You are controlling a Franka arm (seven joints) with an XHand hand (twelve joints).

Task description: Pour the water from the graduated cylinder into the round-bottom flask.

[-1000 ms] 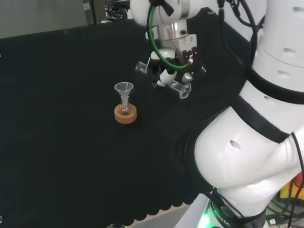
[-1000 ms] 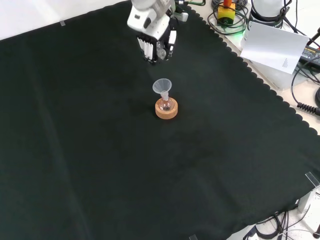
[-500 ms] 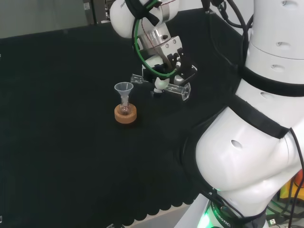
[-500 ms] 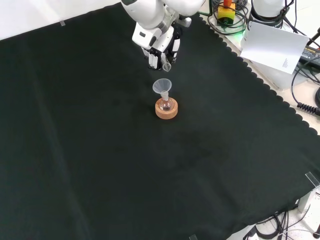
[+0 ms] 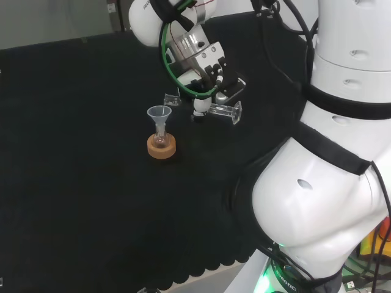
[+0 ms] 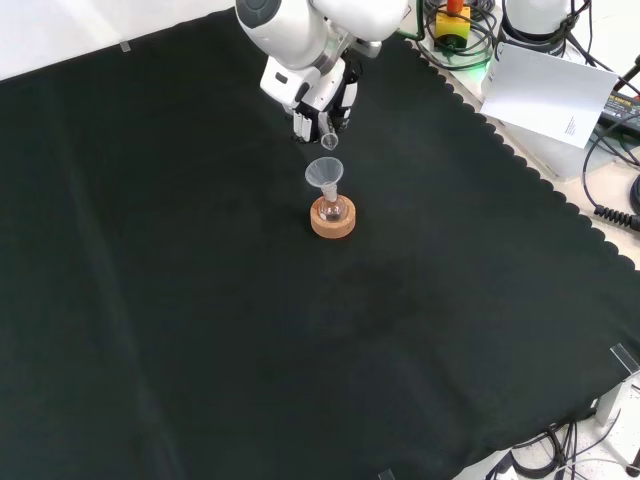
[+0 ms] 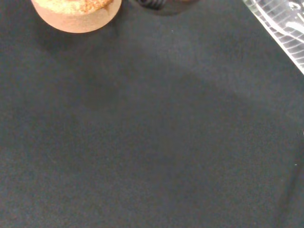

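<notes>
in the front view the flask (image 6: 332, 209) sits nearest, upright in its cork ring (image 6: 332, 220) mid-cloth (image 6: 200, 330) with a clear funnel (image 6: 324, 172) stuck in its neck; just behind and above that, the hand (image 6: 318, 95) has its fingers curled round the cylinder (image 6: 330, 141), whose open mouth hangs just over the funnel rim. head view shows the cylinder (image 5: 211, 110) tipped about level, mouth end toward the funnel (image 5: 159, 113), hand (image 5: 204, 76) wrapped round its middle; wrist view catches the cork ring (image 7: 76, 14) edge and a bit of ribbed clear plastic (image 7: 285, 23).
</notes>
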